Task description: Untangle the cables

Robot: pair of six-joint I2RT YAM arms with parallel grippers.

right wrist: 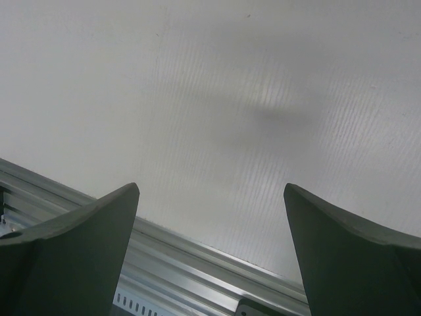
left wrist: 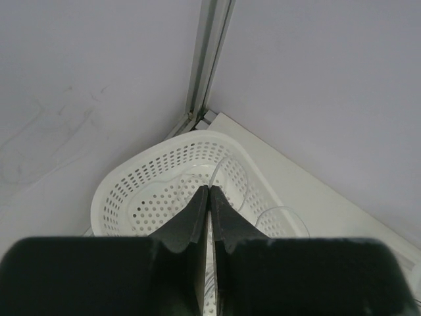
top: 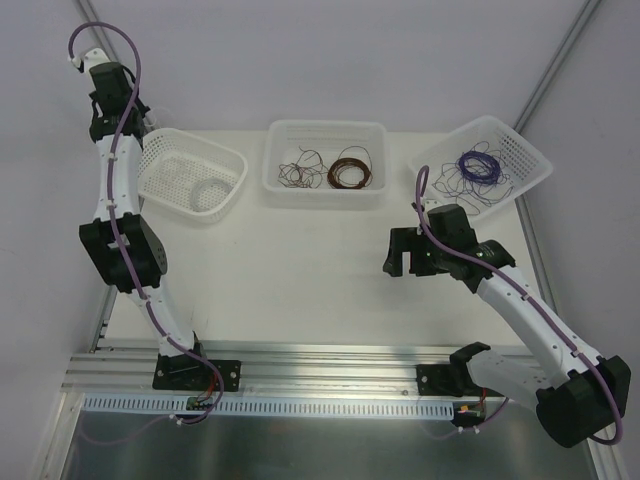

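The cables (top: 300, 172) are lying as a small dark clump in the left half of the middle bin (top: 325, 127), just beside a neat brown coil (top: 350, 171), and neither arm is working near them. The left gripper (left wrist: 208, 194) is hanging over the left basket (left wrist: 131, 191) with its jaws pressed together. I cannot make out anything between them, though a strand this fine would hardly show. That is the first worry: if a whitish thread is pinched there, pulling away is going to drag the white coil (top: 210, 188) up with it, or tip the light basket. The right gripper (right wrist: 211, 186) is hovering over bare table (top: 300, 260) near the aluminium rail (right wrist: 197, 250), its jaws spread wide and holding nothing. It is sitting well apart from the bin and has a long reach ahead of it. Going in, it is risking a grab that takes the brown coil along with the clump, since the two are lying so close. The fingers may also be closing on air, the strands being so thin. A one-sided tug is likely to tighten the knot or lift the whole bin. The purple wire (top: 480, 165) in the right basket (top: 530, 165) is trailing loose loops that a passing arm could be snagging.
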